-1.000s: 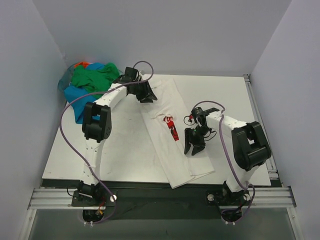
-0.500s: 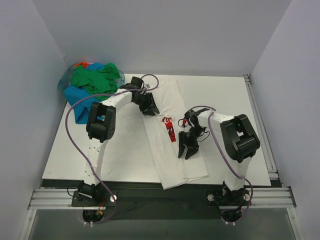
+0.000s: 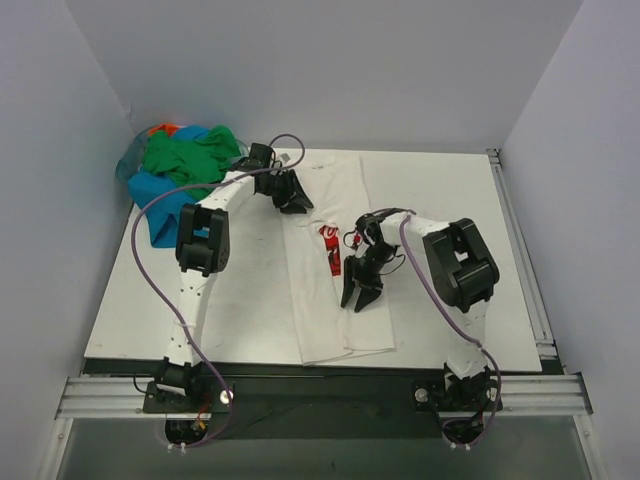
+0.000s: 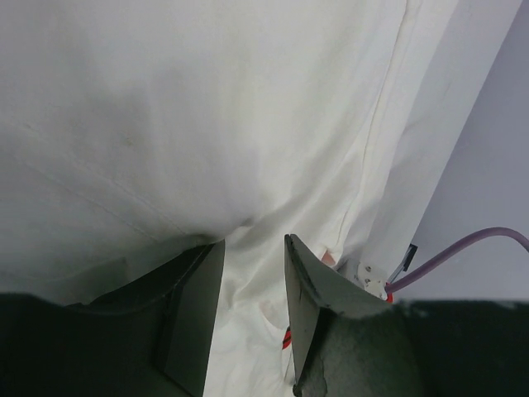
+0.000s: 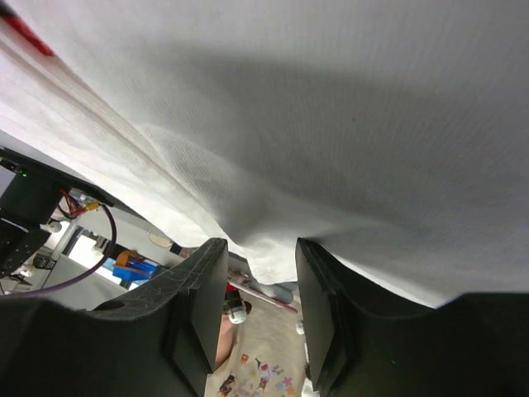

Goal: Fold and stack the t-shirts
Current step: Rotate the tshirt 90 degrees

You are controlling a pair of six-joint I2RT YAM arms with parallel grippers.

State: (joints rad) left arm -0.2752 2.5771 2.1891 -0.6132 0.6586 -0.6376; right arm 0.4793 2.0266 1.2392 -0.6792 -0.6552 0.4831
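White table [image 3: 230, 300] carries a white t-shirt [image 3: 325, 315], laid out as a long narrow band between the two arms and apparently already folded in lengthwise. Beyond the left end effector [image 3: 288, 195], on its outer side, a heap of coloured t-shirts [image 3: 185, 165] in green, blue, teal and orange sits in the far corner, out of the working space. The left end effector rests part open on the white cloth at the band's far end. The right end effector [image 3: 358, 290] rests part open on the band in its nearer half, with fabric draped above its fingers. Pressing on the cloth likely lets the pair keep the band straight for a crosswise fold. The red logo [image 3: 329, 248] lies just beside the right end effector, on its inner side.
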